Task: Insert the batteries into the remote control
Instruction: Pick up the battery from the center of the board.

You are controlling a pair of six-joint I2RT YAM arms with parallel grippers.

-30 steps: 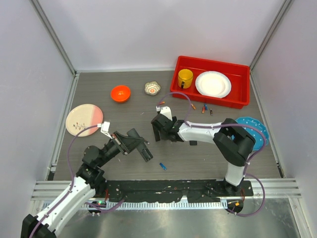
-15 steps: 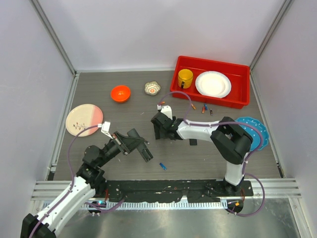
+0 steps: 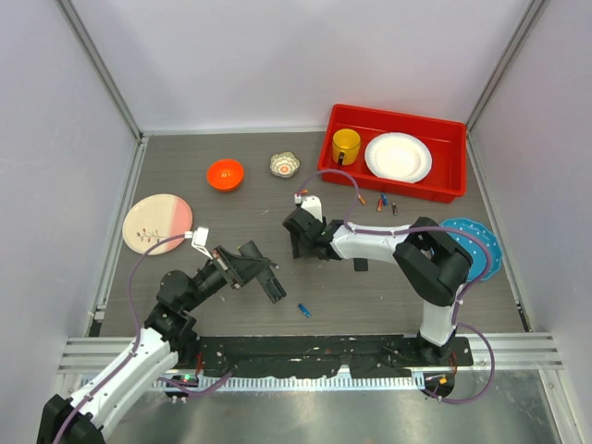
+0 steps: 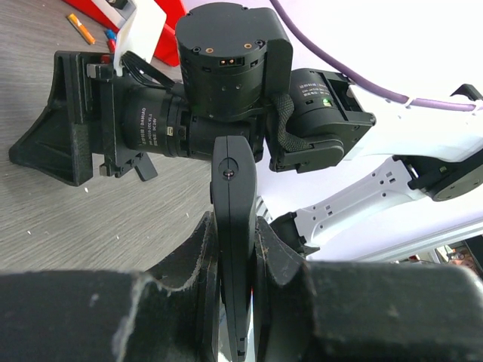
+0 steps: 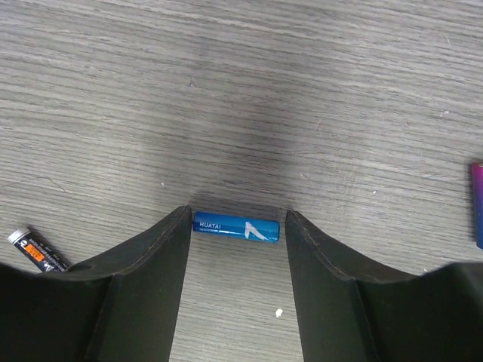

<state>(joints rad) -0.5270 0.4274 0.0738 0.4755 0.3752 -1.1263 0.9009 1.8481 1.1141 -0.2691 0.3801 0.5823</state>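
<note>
"HUATAI" is read in white print on the blue battery point(image 5: 236, 227). It lies flat on the grey worktop point(image 5: 317, 90), its long axis set crosswise, running from one finger of the right claw point(image 5: 238, 214) to the other. That claw is held wide and the battery spans the gap at the fingertips; whether its ends are touched cannot be told. An orange-and-black battery point(image 5: 34, 251) is seen just outside one finger, its small print unreadable, and a purple battery point(image 5: 478, 204) is cut off at the picture's edge. The remote control point(image 4: 232, 181) is clamped edge-on in the left claw point(image 4: 234, 241), its long axis set crosswise to the fingers
</note>
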